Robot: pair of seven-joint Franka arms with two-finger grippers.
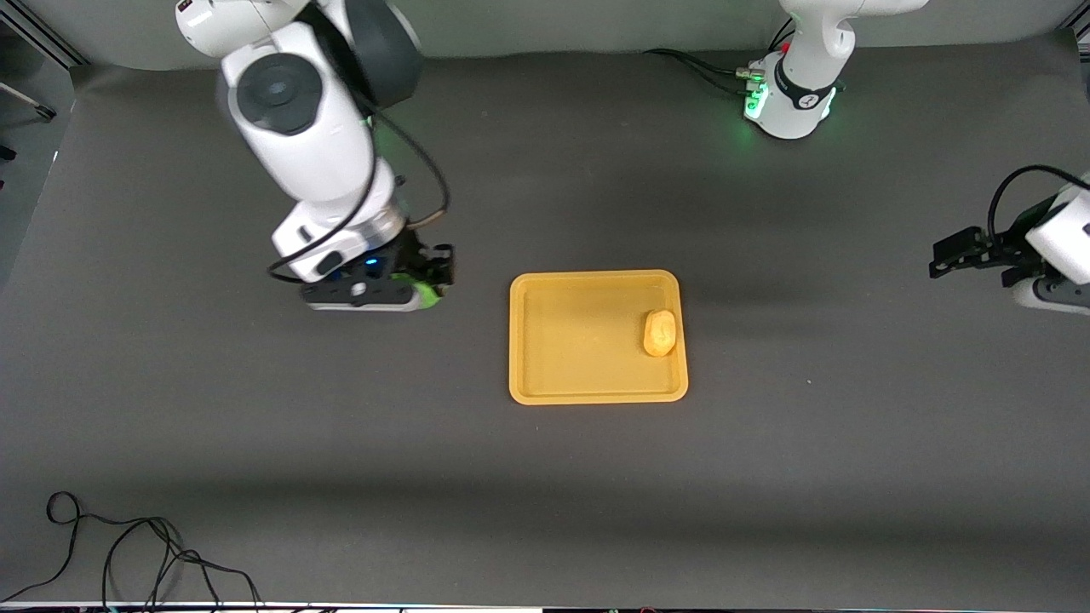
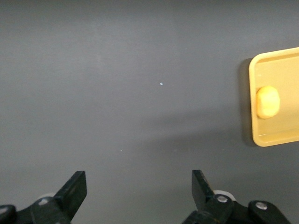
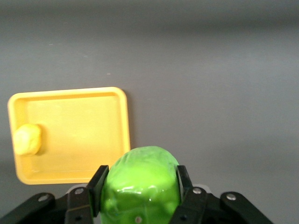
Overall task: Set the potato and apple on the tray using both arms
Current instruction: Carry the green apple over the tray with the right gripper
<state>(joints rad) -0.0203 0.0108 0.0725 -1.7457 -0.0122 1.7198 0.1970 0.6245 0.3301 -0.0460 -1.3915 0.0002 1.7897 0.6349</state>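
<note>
Held the apple between both fingers of the right gripper, raised over bare table beside the tray, toward the right arm's end. Probably clear of the surface, though hard to confirm. Lay in the tray, the potato, against the rim toward the left arm's end. Waited over the table's end with fingers spread and empty, the left gripper.

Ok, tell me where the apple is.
The apple is clamped in the right gripper, over bare table beside the tray, toward the right arm's end.
</note>
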